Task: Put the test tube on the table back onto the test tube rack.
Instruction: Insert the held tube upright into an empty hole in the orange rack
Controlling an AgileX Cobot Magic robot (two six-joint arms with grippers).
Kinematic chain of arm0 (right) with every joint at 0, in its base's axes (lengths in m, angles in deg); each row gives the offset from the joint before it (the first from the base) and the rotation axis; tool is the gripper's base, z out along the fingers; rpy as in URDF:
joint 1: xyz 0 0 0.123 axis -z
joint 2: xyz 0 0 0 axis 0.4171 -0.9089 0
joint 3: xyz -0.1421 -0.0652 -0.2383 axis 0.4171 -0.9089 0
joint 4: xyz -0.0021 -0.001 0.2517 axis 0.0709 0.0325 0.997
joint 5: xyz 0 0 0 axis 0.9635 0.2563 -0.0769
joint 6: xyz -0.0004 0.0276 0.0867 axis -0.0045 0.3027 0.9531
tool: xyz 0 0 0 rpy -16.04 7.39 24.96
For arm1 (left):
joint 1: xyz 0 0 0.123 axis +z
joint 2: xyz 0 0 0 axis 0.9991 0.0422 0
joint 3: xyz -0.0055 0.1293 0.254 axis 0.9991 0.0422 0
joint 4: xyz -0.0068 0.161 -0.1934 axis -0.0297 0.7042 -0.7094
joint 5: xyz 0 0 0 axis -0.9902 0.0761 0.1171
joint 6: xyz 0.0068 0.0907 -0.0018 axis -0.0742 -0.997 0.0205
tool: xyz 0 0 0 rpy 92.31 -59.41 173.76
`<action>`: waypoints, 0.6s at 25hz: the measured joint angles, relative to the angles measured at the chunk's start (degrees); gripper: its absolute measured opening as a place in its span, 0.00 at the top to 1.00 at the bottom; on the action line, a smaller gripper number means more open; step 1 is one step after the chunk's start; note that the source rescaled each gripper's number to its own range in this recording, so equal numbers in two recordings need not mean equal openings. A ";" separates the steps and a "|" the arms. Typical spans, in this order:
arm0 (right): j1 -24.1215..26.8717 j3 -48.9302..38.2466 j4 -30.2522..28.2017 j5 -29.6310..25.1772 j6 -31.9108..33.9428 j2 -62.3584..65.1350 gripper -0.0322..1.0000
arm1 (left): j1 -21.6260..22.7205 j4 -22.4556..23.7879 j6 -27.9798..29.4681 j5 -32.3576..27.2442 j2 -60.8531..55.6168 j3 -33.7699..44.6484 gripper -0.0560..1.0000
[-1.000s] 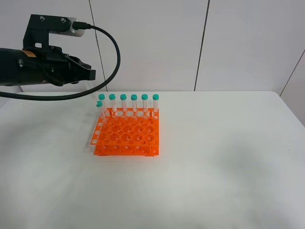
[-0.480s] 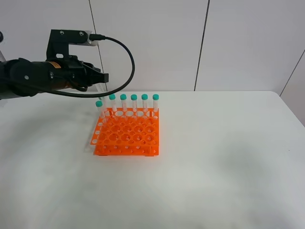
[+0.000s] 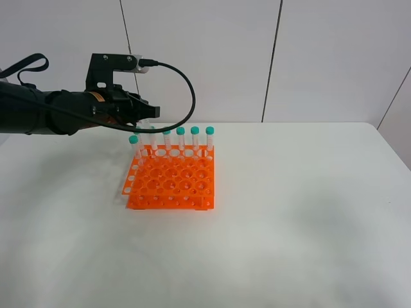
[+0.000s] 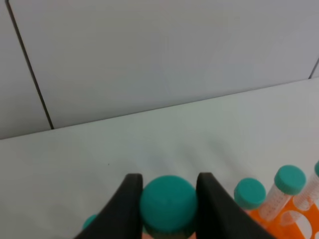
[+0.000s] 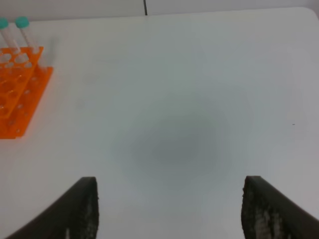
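Observation:
My left gripper [image 3: 153, 113] is shut on the teal cap of a clear test tube [image 4: 168, 203], which sits between the two black fingers [image 4: 130, 204]. It holds the tube upright above the back-left part of the orange test tube rack [image 3: 170, 181]; most of the tube's body is hidden behind the gripper. Several identical teal-capped tubes [image 3: 194, 135] stand along the rack's back row, and one [image 3: 133, 142] stands at the left edge. In the left wrist view, neighbouring caps [image 4: 249, 193] show beside the held one. My right gripper [image 5: 170, 199] is open and empty over the bare white table [image 5: 174, 74].
The rack [image 5: 20, 94] stands left of centre on the table [image 3: 289, 212]. A white panelled wall rises behind the table's far edge. A black cable [image 3: 183, 96] loops from the left wrist camera. The right arm is out of the exterior view.
The left arm has moved right with the tube, from left of the rack to above its back-left corner. The right gripper view has no earlier frame.

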 joint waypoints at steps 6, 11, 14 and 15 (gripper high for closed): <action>0.00 0.00 0.06 0.00 0.00 0.00 0.09 | 0.67 0.05 0.00 0.41 2.81 -0.05 0.93; 0.00 0.00 0.06 0.00 0.00 0.00 0.09 | 0.93 0.05 0.00 0.52 2.83 -0.05 0.93; 0.00 0.00 0.06 0.00 0.00 0.00 0.09 | 1.13 0.43 0.00 0.54 2.90 -0.05 0.93; 0.00 0.00 0.06 0.00 0.00 0.00 0.09 | 1.19 0.48 0.00 0.66 3.19 -0.05 0.93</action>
